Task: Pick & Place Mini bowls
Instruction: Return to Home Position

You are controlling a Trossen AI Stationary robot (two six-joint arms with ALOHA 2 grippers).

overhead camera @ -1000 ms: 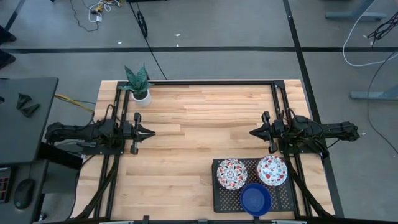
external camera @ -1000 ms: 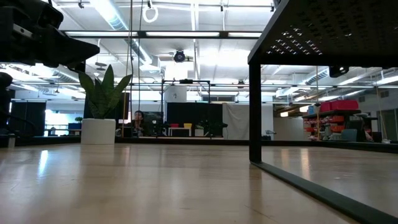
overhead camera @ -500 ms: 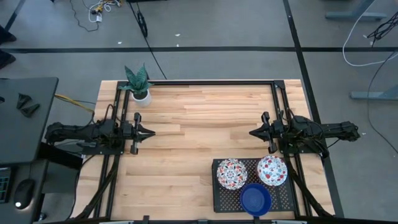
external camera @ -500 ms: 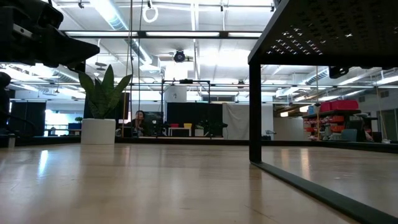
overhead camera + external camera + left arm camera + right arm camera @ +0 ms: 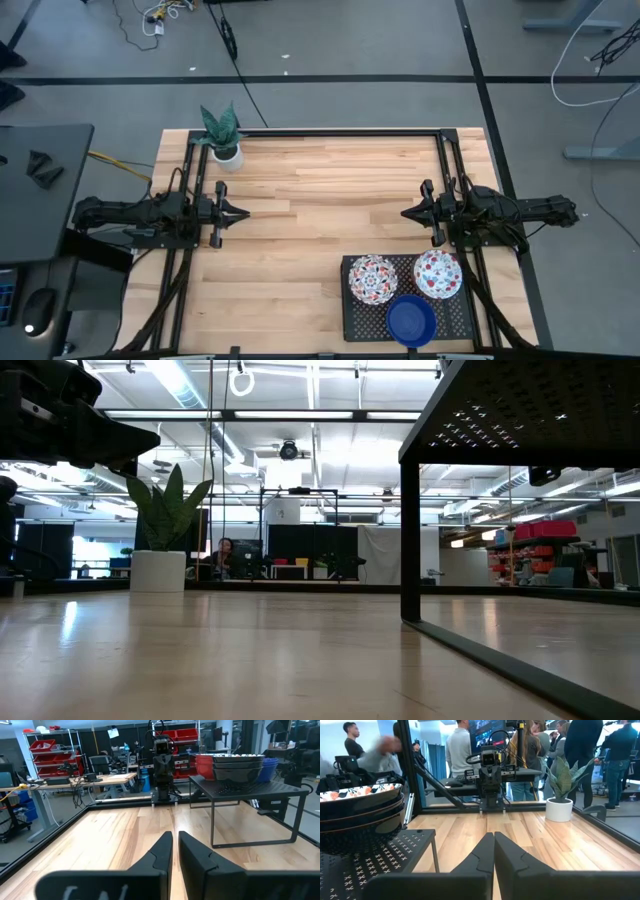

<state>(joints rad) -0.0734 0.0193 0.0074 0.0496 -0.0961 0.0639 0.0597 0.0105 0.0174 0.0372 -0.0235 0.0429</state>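
Left claw (image 5: 243,212) and right claw (image 5: 405,213) clenched, empty, parked. Mini bowls (image 5: 373,278) stacked on shelf (image 5: 356,318) near right claw; sorting looks done.

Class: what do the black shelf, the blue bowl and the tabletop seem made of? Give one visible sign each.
Black shelf: probably painted metal; perforated deck, thin legs.
Blue bowl: likely glazed ceramic; smooth, uniform blue.
Tabletop: wood; plank seams and grain, reflective finish.
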